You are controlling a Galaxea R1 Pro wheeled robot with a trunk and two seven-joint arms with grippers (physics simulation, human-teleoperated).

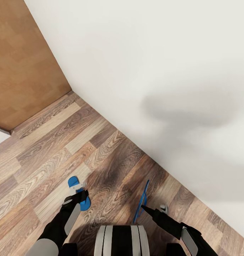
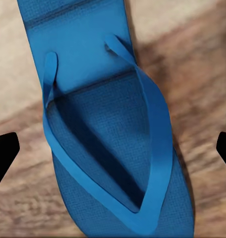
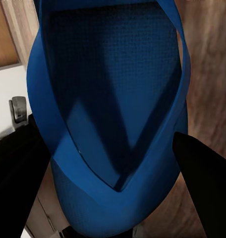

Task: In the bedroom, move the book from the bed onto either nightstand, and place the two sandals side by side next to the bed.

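One bright blue sandal (image 1: 73,181) lies flat on the plank floor, strap side up, shown close in the left wrist view (image 2: 108,129). My left gripper (image 1: 79,194) hangs open just above it, its dark fingertips (image 2: 5,148) wide apart on either side of the sole. The other sandal (image 1: 142,196) is off the floor and turned on edge, with my right gripper (image 1: 152,209) shut on it. In the right wrist view that sandal (image 3: 113,99) sits between the black fingers (image 3: 202,173). The book, the bed and the nightstands are out of view.
A white wall (image 1: 164,71) runs diagonally across the far side, close behind the held sandal. A brown wooden door (image 1: 22,60) stands at the left. Wood plank floor (image 1: 47,149) stretches between the door and my arms. My trunk (image 1: 121,240) is at the bottom centre.
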